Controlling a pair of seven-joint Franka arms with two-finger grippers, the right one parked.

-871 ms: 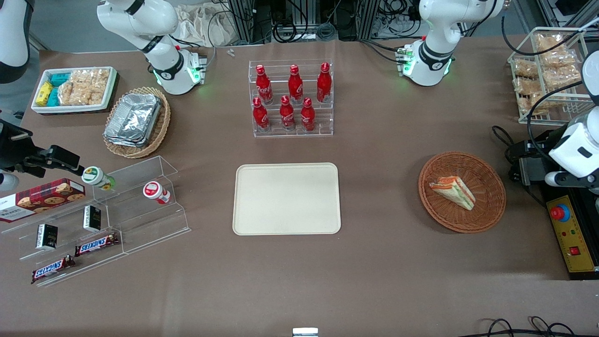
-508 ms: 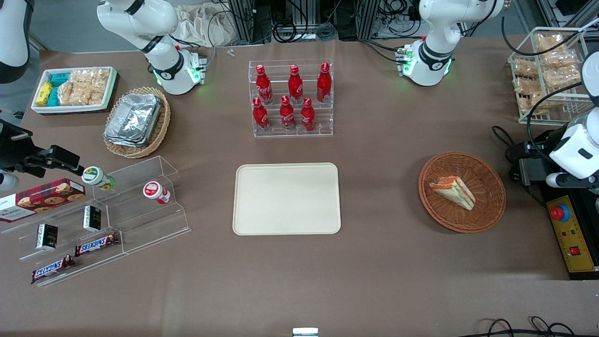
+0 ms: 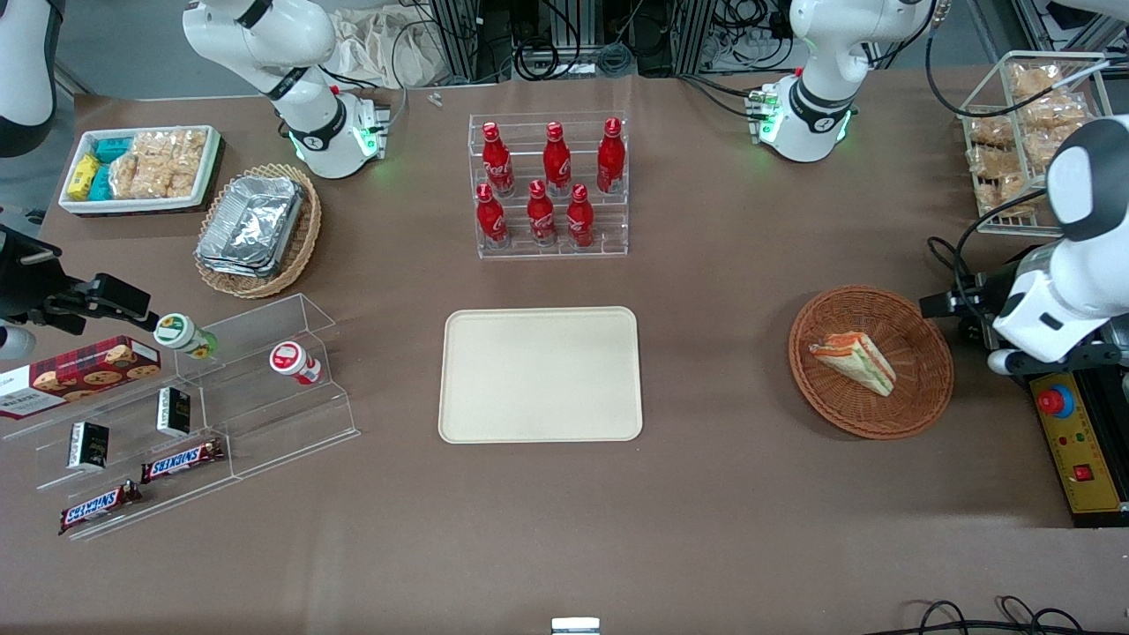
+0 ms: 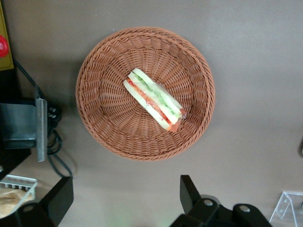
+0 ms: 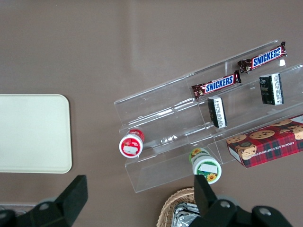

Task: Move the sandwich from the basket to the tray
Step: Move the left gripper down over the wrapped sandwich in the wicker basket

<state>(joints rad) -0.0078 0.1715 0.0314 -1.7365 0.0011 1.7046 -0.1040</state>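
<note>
The sandwich (image 3: pixel 854 361) is a triangular wedge with white bread and orange, green and pink layers. It lies in the round reddish-brown wicker basket (image 3: pixel 926 388) and also shows in the left wrist view (image 4: pixel 154 99), inside the basket (image 4: pixel 104 118). The cream-beige tray (image 3: pixel 540 374) lies flat in the middle of the table, with nothing on it. My left gripper (image 3: pixel 938 304) hangs high beside the basket's rim, at the working arm's end of the table. In the left wrist view the gripper (image 4: pixel 124 196) is open and empty, with bare tabletop between its fingers.
A clear rack of red bottles (image 3: pixel 549 185) stands farther from the front camera than the tray. A yellow control box with a red button (image 3: pixel 1080 450) and cables lie beside the basket. A wire rack of snacks (image 3: pixel 1023 132) stands at the working arm's end.
The left arm has come down a little, and its gripper now shows next to the basket's rim. The sandwich, basket and tray have not moved.
</note>
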